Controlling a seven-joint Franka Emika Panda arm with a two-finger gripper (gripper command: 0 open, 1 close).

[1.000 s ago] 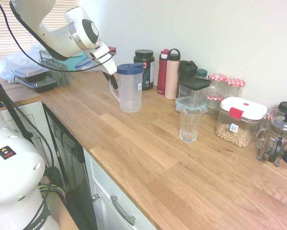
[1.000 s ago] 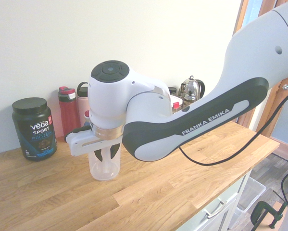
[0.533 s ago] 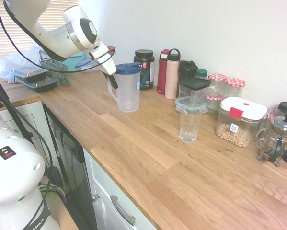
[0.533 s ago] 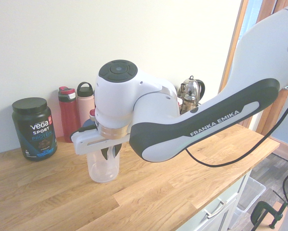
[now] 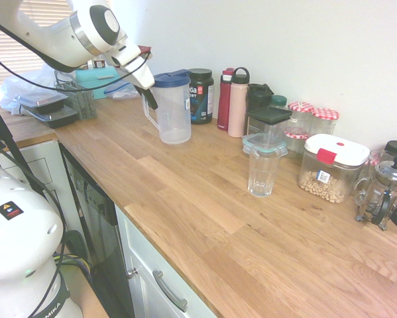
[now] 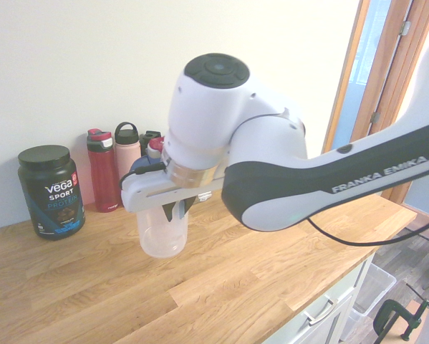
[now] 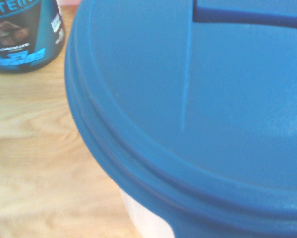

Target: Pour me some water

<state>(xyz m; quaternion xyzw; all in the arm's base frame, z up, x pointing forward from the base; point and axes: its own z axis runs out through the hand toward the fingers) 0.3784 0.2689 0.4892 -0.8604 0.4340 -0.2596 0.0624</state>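
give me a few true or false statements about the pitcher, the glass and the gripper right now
1. The gripper is shut on the pitcher's handle. True.
2. The pitcher has a red lid. False: its lid is blue.
3. The empty glass stands on the counter, apart from the pitcher. True.
4. The pitcher is tipped over the glass, pouring. False: it is near upright, well away from the glass.
5. The black protein tub stands by the wall. True.
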